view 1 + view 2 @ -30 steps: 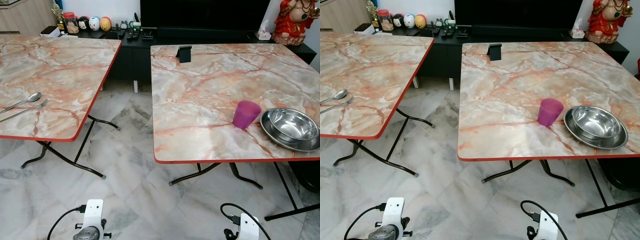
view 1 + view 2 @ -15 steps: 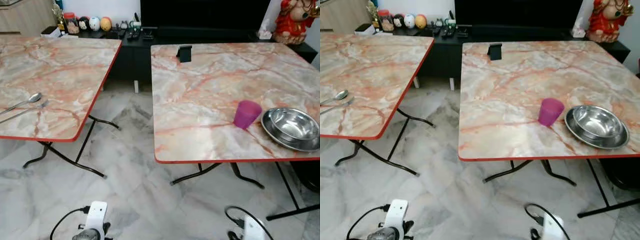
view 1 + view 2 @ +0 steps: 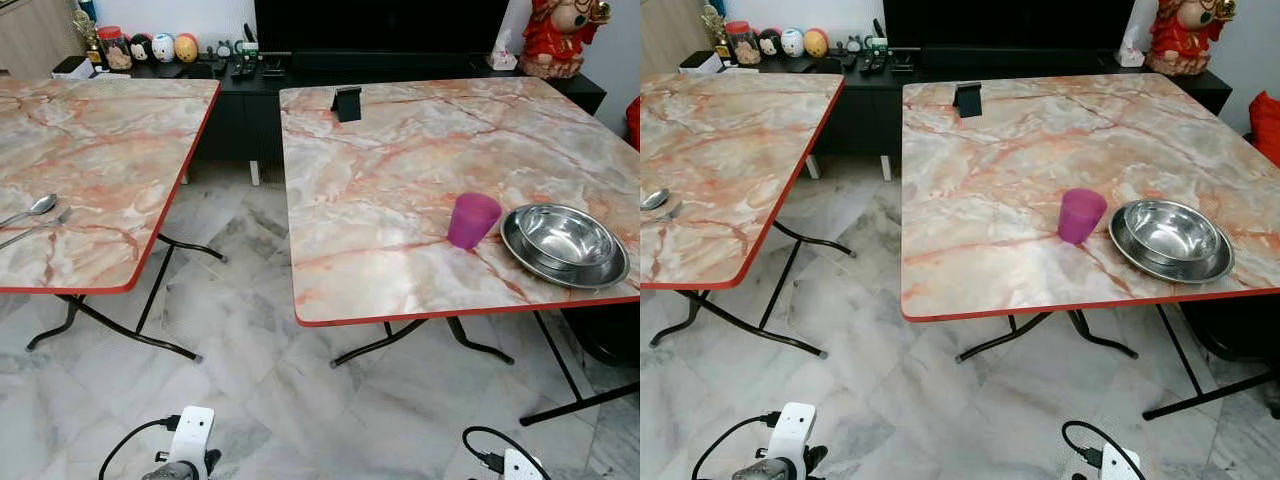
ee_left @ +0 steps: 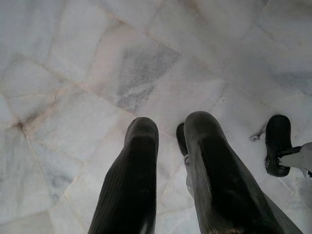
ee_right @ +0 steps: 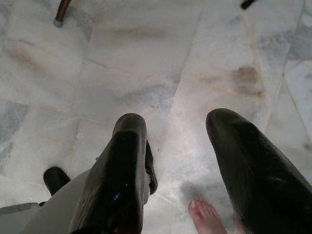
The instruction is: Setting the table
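On the right marble-patterned table point(image 3: 400, 170) a purple cup point(image 3: 472, 220) stands upright near the front edge. Just to its right, a steel bowl point(image 3: 565, 236) sits inside a steel plate point(image 3: 525, 252). A spoon point(image 3: 32, 209) and a fork point(image 3: 38, 227) lie side by side on the left table point(image 3: 110, 150), near its front edge. Both arms hang low over the floor, far below the tabletops. My left gripper point(image 4: 168, 134) has a narrow gap between its fingers and holds nothing. My right gripper point(image 5: 178, 126) is wide open and empty.
A floor gap point(image 3: 245, 250) separates the two folding tables, whose black legs point(image 3: 120, 325) splay outward. A black phone stand point(image 3: 346, 103) stands at the right table's far edge. Behind runs a dark TV cabinet point(image 3: 250, 75) with figurines. A person's bare foot point(image 5: 207, 217) rests beside my right gripper.
The whole picture has slid a little leftward, so the camera has moved. The cup, bowl, plate, spoon and fork lie where they were. Both arms still hang low.
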